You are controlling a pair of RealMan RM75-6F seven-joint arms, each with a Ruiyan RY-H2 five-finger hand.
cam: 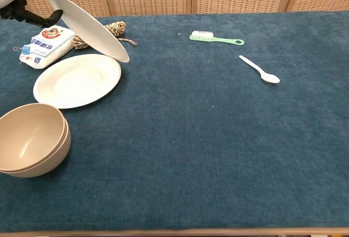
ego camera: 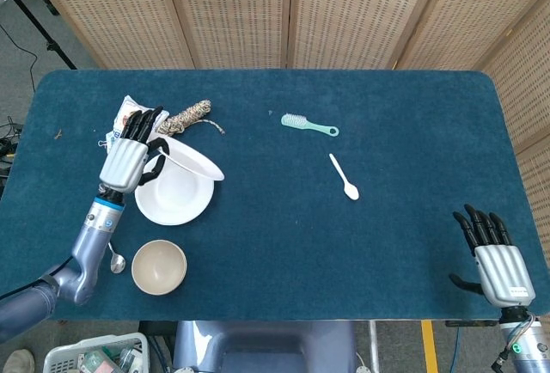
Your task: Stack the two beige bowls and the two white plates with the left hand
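Well, the left robot hand [ego camera: 127, 156] gripped one white plate [ego camera: 191, 158] by its edge and held it tilted in the air, over the far rim of the second white plate [ego camera: 174, 192], which lay flat on the blue worktop [ego camera: 361, 235]. The head view showed the whole hand, fingers wrapped onto the plate's rim; the chest view caught only a sliver of it at the top left corner, yet gave the steep slant of the lifted plate [cam: 90, 28] far more plainly, with its lower edge hanging above the flat plate [cam: 76, 80]. Only the chest view revealed that the beige bowls [cam: 30, 145] sat nested, one inside the other; from above they read as a single bowl [ego camera: 158, 266]. Only the head view showed the right robot hand [ego camera: 491, 257], holding nothing, fingers spread, off the near right corner, and a metal spoon [ego camera: 115, 261] beside the bowls. A snack packet [cam: 46, 43] with a red round logo lay behind the plates, its print too small to read. A coil of rope [cam: 112, 32], a green brush [cam: 215, 38] and a white spoon [cam: 260, 70] lay further off.
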